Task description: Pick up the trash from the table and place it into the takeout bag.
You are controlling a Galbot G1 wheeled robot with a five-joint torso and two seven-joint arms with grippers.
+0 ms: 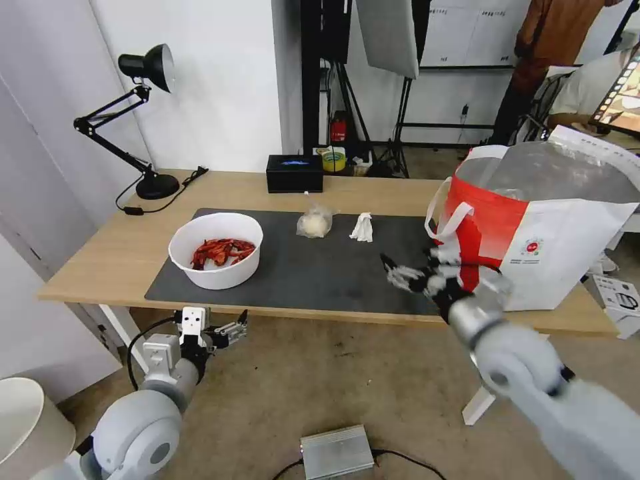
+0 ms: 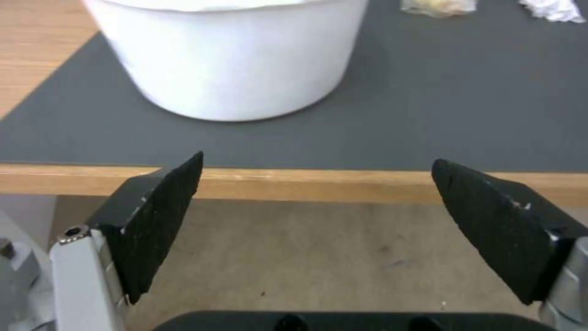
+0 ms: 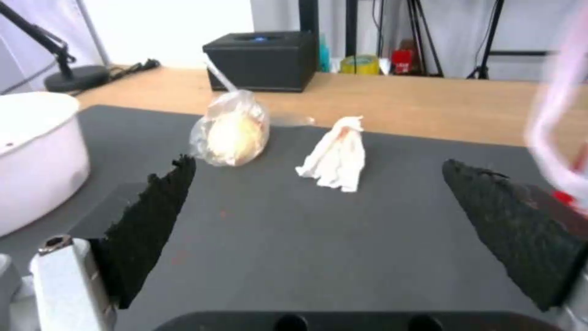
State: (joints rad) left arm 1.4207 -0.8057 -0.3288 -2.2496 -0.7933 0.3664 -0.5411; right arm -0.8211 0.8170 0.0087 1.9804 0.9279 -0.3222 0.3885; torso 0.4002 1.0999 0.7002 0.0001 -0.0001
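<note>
Right gripper (image 1: 417, 267), right of centre in the head view, hovers spread and empty over the dark mat (image 1: 320, 273), just beside the takeout bag (image 1: 567, 240). Tissue (image 3: 336, 156) and knotted bag (image 3: 233, 133) lie ahead of it, near each other; a wide closing couldn't catch both. Bowl of shells (image 1: 217, 250) sits centre-left. Left gripper (image 2: 315, 216) waits spread below the table (image 1: 400, 193) edge. You get the right gripper's fingertips blurred; the takeout bag's interior is hidden

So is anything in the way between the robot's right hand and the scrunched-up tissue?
No, nothing visible. The open right gripper hangs over the bare dark mat, and the tissue stands straight ahead, apart from the knotted bag beside it.
</note>
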